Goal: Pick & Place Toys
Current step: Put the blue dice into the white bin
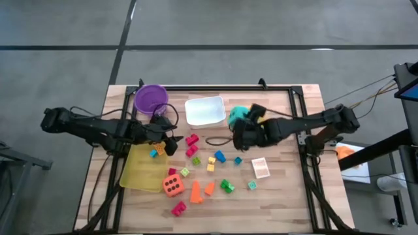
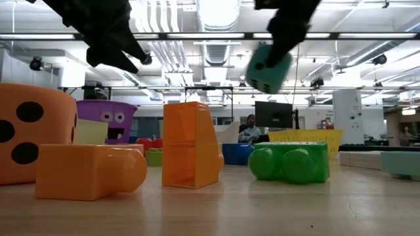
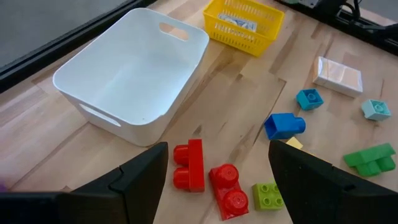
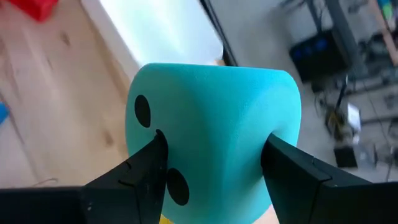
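Observation:
My right gripper point(image 1: 243, 125) is shut on a teal foam die point(image 4: 211, 112) with black dots. It holds the die in the air over the table's far middle, just right of the white tray point(image 1: 205, 109). My left gripper point(image 3: 217, 149) stands open above two red blocks point(image 3: 211, 177), with nothing between its fingers. Small blocks lie loose on the wood: blue point(image 3: 285, 124), green point(image 3: 373, 158) and others. An orange die point(image 1: 172, 185) and orange blocks point(image 1: 196, 191) rest near the front. A small card point(image 1: 260, 168) lies flat at the right. My right gripper pinches the teal die by two opposite faces point(image 4: 163, 140) between its two fingers; the foam curves in at the pads. The fingers slant downward, coming from the table's right side. In the low view the die point(image 2: 268, 67) hangs lifted clear of the table.
A purple bowl point(image 1: 151, 98) stands at the far left. A flat yellow tray point(image 1: 145, 168) lies at the left, under my left gripper. A yellow basket point(image 3: 244, 25) sits to the right of the white tray. In the low view a person point(image 2: 249, 129) sits in the room behind.

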Robot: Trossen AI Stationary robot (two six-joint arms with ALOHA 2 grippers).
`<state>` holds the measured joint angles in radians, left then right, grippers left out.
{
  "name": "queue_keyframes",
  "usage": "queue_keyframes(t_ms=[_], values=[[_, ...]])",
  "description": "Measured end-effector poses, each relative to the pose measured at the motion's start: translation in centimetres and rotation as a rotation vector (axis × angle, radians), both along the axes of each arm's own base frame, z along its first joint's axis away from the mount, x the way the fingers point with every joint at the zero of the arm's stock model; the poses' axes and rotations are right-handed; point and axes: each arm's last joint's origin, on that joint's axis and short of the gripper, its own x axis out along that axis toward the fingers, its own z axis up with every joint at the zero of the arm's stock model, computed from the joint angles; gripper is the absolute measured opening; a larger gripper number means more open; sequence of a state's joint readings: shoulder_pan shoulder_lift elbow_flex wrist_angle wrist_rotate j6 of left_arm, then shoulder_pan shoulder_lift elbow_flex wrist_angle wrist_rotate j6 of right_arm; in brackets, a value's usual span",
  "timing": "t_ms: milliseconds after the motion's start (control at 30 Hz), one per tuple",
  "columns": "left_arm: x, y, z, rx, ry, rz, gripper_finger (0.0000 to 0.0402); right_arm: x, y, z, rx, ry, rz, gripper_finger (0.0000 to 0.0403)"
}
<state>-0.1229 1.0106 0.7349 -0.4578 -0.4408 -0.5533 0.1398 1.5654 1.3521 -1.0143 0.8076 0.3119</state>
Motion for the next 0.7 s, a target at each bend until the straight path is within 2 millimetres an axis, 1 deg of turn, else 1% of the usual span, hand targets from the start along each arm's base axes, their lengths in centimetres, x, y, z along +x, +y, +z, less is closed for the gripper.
queue_keyframes(t_ms=[200, 400, 533, 700], values=[[-0.7, 0.1, 0.5, -0.002, -0.014, 0.0, 0.0283, 2.2, -2.5, 0.7, -0.045, -0.032, 0.144, 0.021], [-0.8, 0.1, 0.4, -0.001, -0.005, 0.0, 0.0283, 3.3, -4.5, 1.2, -0.054, -0.059, 0.234, 0.021], [-0.8, 0.1, 0.4, -0.001, -0.004, 0.0, 0.0283, 4.4, -5.9, 0.8, -0.071, -0.028, 0.236, 0.021], [-1.0, 0.1, 0.3, 0.001, 0.011, 0.0, 0.0283, 7.0, -7.6, -0.5, -0.044, 0.035, 0.27, 0.0209]])
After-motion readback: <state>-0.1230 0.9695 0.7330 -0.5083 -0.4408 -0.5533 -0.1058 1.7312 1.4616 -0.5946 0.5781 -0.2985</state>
